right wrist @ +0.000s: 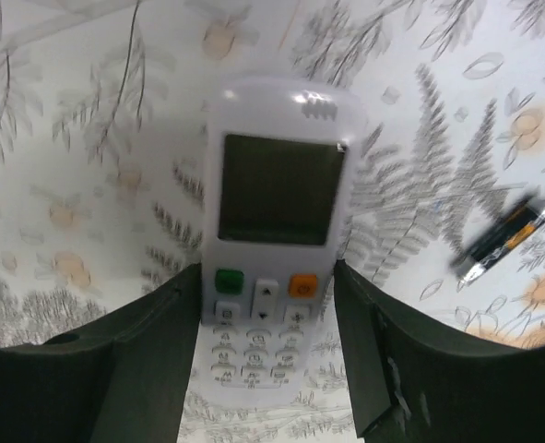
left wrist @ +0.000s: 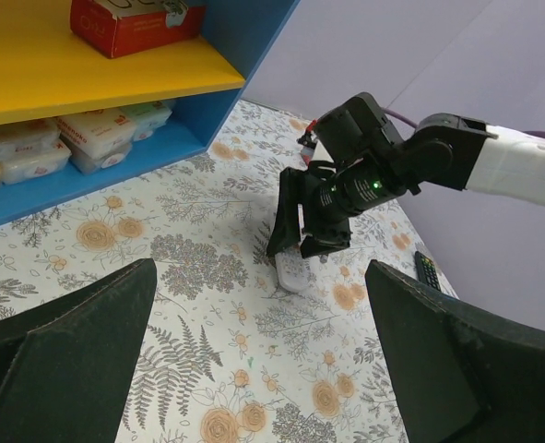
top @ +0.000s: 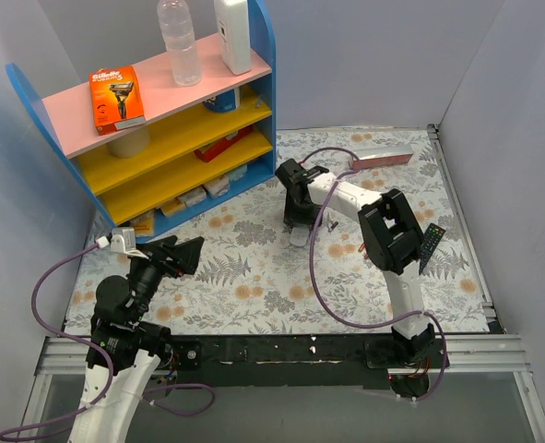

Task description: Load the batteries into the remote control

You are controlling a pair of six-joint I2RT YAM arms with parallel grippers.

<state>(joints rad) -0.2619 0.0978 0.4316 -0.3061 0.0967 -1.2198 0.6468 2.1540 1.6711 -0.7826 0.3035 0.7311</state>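
Right gripper [right wrist: 267,295] brackets the white remote [right wrist: 274,194], clamped or not I cannot tell; probably light, slick plastic, so pinch its sides.

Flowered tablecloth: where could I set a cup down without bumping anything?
Most bare flowered tablecloth lies near the front, between the open left gripper and the right arm's purple cable. A smaller patch sits between the long pink box and the black remote control. Crowded mid-table: the right gripper straddles the white remote control, a black-and-orange battery beside it.
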